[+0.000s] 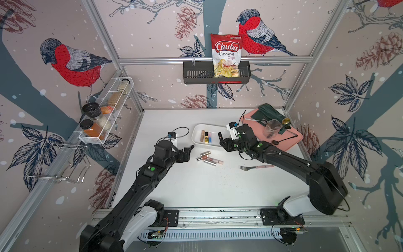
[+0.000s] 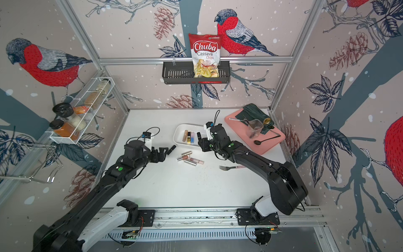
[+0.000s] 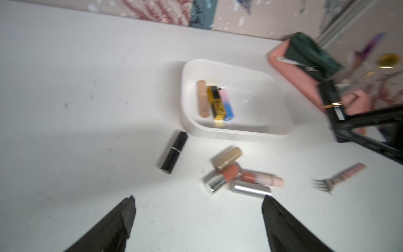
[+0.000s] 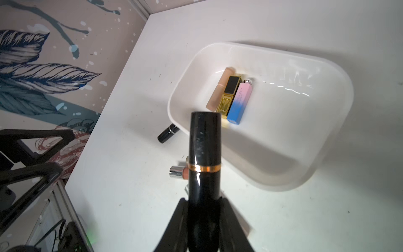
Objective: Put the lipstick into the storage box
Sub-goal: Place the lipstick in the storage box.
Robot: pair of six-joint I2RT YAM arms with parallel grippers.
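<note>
R claw (image 4: pixel 204 204) clamps black lipstick (image 4: pixel 205 144); long axis fwd, tip toward storage box (image 4: pixel 340 91); L claw (image 3: pixel 198 201) spread, empty

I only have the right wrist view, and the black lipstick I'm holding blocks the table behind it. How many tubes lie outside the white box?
Observer: Besides the held lipstick, five. A silver-banded black lipstick lies beside the storage box, and four tubes are clustered just in front of the box.
Operator: Where's the left gripper?
Observer: The left gripper is open, pointing at that silver-banded lipstick and not touching it.
Operator: Anything else loose near me?
Observer: A fork lies on the table beside your forearm, apart from the cluster.
</note>
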